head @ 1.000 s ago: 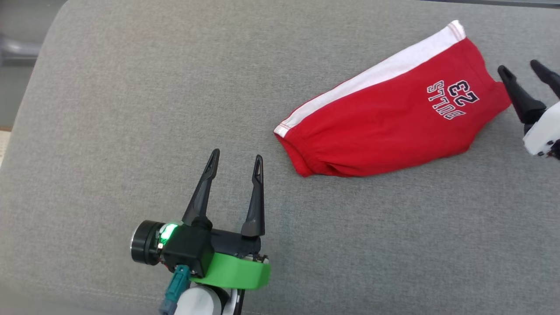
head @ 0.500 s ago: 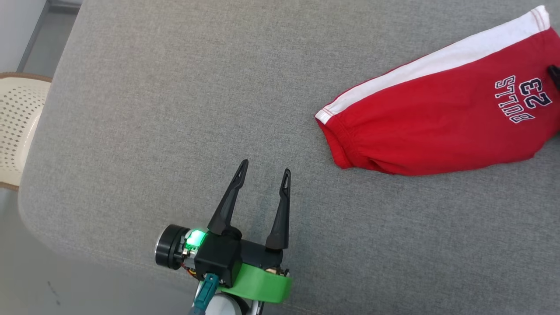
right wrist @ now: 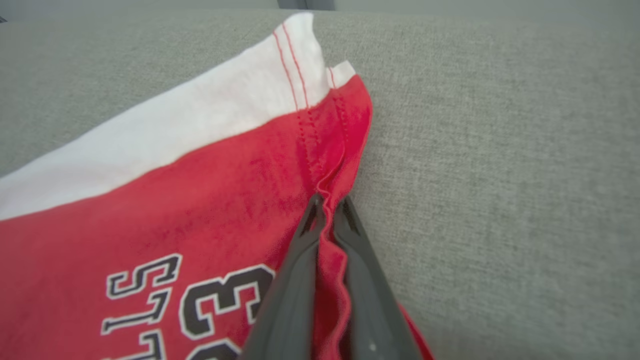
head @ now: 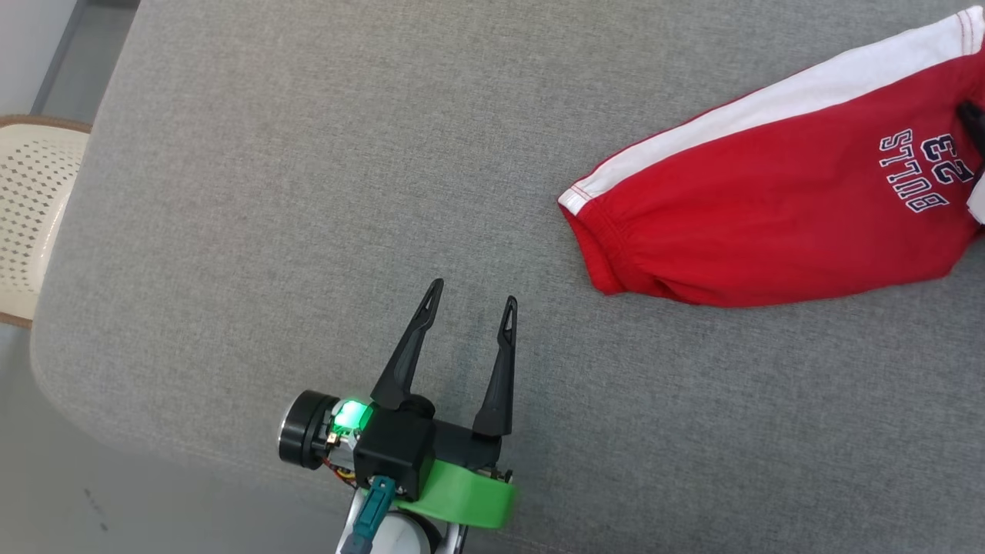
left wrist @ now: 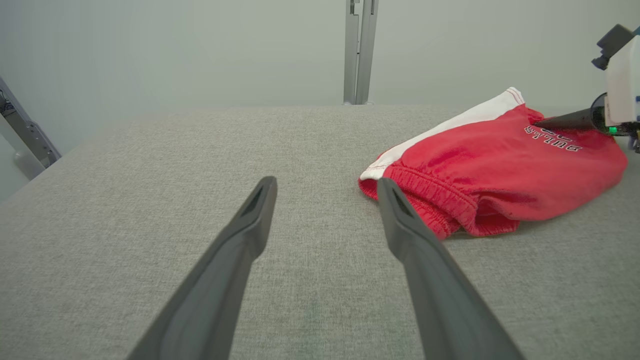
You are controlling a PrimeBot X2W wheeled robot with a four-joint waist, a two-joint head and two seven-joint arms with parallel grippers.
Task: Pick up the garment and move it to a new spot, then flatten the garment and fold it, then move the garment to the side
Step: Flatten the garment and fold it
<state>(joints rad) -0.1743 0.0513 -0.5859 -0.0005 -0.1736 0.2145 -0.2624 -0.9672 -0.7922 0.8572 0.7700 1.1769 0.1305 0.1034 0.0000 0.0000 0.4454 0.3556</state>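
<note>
A: State of the right gripper (right wrist: 327, 205)?
B: Clenched. In the right wrist view a ridge of red cloth is seen pinched between its two dark fingers, at the stitched leg hem of the shorts (right wrist: 150, 210), just beside the "23" print.
A: And the left gripper (head: 473, 294)?
B: Released. The fingers are spread wide, nothing is held between them, and it is placed well apart from the garment, over bare surface. A green light (head: 350, 415) is lit on its housing.
A: What is added by the other views?
B: By the head view, the lie of the shorts is given: folded flat toward the right, white side stripe (head: 769, 114) along the far edge, elastic waistband (head: 608, 254) turned toward the left gripper, "BULLS 23" read upside down. By the left wrist view, the waistband is shown gathered and slightly raised, and a right finger is seen laid low over the print.
A: Surface and room?
B: Grey woven upholstery (head: 308, 192), rounded at its left corner. A cream perforated plastic piece (head: 31, 215), brown-rimmed, is seen past that edge, above pale floor (head: 77, 500). A pale wall (left wrist: 175, 50) and a metal upright (left wrist: 360, 50) are recorded behind.
</note>
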